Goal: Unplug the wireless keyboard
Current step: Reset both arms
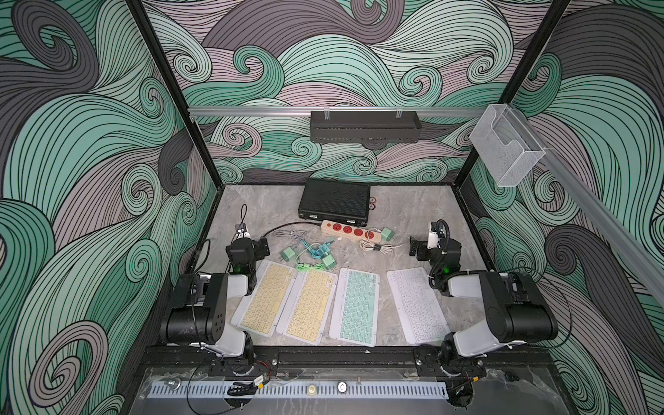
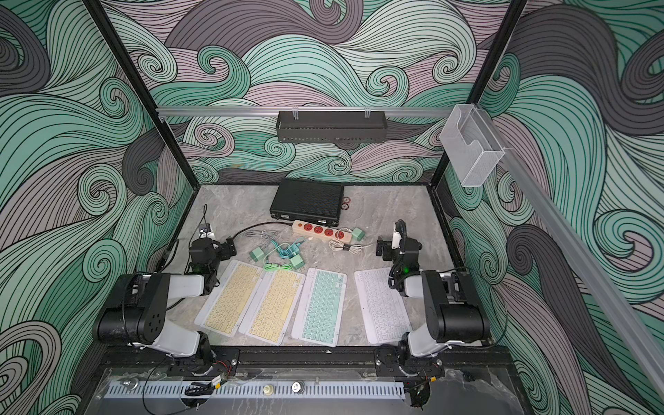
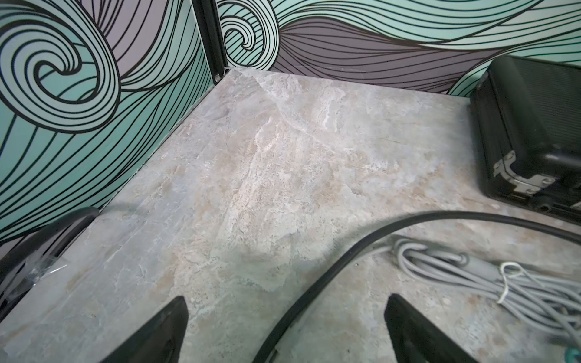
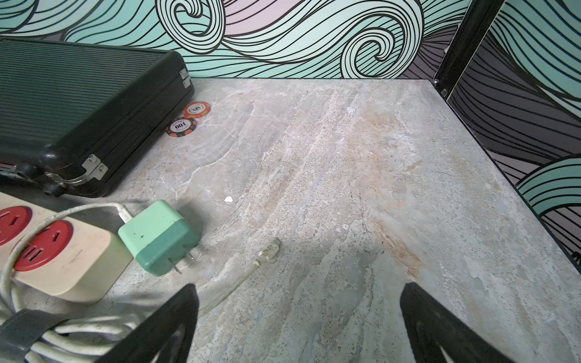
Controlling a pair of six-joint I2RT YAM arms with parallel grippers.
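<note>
Four light, rigid wireless keyboards (image 1: 357, 305) line the tabletop's (image 1: 413, 215) near edge; a limp green cable (image 1: 308, 267) meets the middle-most yellow keyboard's (image 1: 310, 305) far edge, probably best pinched at its small plug; left gripper (image 3: 286, 314) and right gripper (image 4: 298, 301) gape empty.

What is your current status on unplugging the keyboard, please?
Left gripper open, empty; right gripper open, empty. Green cable lies at far edge of yellow keyboard; connection unclear. Tangled cables and chargers beside it.
</note>
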